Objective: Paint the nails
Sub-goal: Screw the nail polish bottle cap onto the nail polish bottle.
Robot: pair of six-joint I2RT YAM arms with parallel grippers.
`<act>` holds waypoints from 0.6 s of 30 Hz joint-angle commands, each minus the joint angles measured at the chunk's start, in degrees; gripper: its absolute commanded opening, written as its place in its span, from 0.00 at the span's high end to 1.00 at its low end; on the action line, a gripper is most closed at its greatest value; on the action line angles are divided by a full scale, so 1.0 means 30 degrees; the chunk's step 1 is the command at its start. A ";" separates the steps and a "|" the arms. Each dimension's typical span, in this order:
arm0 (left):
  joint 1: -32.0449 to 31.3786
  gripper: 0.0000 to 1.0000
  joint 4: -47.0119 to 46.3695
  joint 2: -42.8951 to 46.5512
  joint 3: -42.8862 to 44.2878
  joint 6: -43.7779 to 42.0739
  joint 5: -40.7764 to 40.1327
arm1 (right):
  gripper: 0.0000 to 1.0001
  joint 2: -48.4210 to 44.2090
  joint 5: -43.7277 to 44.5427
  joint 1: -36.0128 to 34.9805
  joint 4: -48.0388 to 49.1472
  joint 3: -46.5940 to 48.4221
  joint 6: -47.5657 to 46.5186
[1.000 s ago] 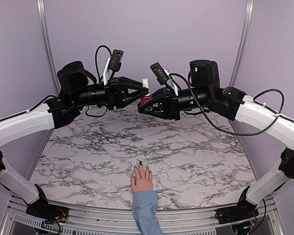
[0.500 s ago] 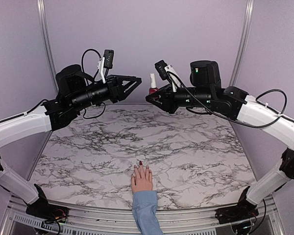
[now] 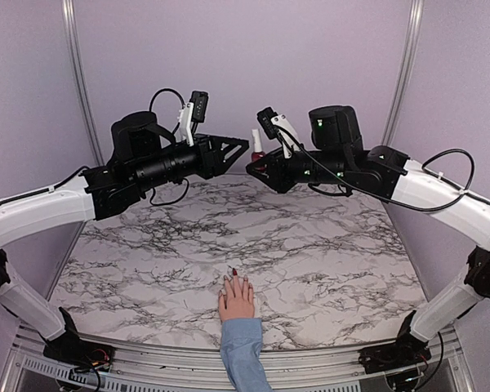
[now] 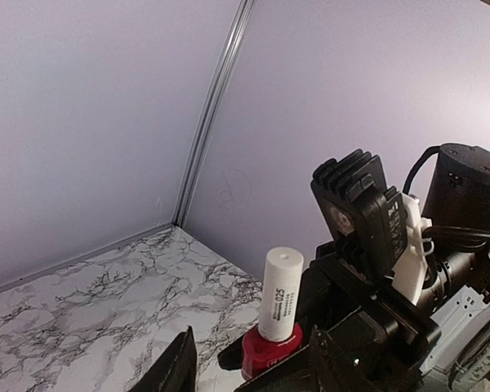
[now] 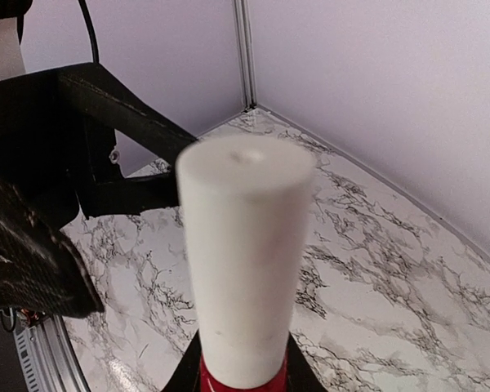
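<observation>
A pale pink hand (image 3: 237,299) with a light blue sleeve (image 3: 243,351) lies flat at the table's near edge. One of the nails (image 3: 234,272) at its far tip looks dark red; the others are too small to tell. My right gripper (image 3: 259,166) is shut on the dark red polish bottle (image 3: 256,150) and holds it upright, high above the far table. Its white cap (image 5: 243,253) fills the right wrist view. My left gripper (image 3: 243,148) is open, its fingertips (image 4: 177,371) just beside the bottle (image 4: 269,355) and cap (image 4: 279,296).
The marble table (image 3: 327,253) lies below both arms. Purple walls and metal corner posts (image 3: 77,73) close in the back and sides. The right arm's wrist camera (image 4: 367,216) sits close behind the bottle.
The left gripper drew back to the left, then came back to the bottle with jaws open. The right gripper lowered the bottle a little and kept it upright.
</observation>
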State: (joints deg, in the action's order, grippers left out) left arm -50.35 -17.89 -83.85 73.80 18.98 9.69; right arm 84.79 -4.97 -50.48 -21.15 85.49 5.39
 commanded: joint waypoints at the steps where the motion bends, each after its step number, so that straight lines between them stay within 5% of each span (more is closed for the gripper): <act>1: -0.0430 0.52 0.0163 -0.0723 0.1118 -0.0205 -0.0362 | 1.00 0.0232 0.0712 -0.0230 -0.0169 0.0554 0.0248; 18: -0.0862 0.70 0.0133 -0.2220 0.2266 0.0104 -0.1125 | 1.00 0.0679 0.0329 -0.0283 -0.0333 0.0824 -0.0033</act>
State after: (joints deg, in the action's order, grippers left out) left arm -52.84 -17.56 -90.21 78.65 20.12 7.31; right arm 86.30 -3.90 -50.83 -21.98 85.52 5.56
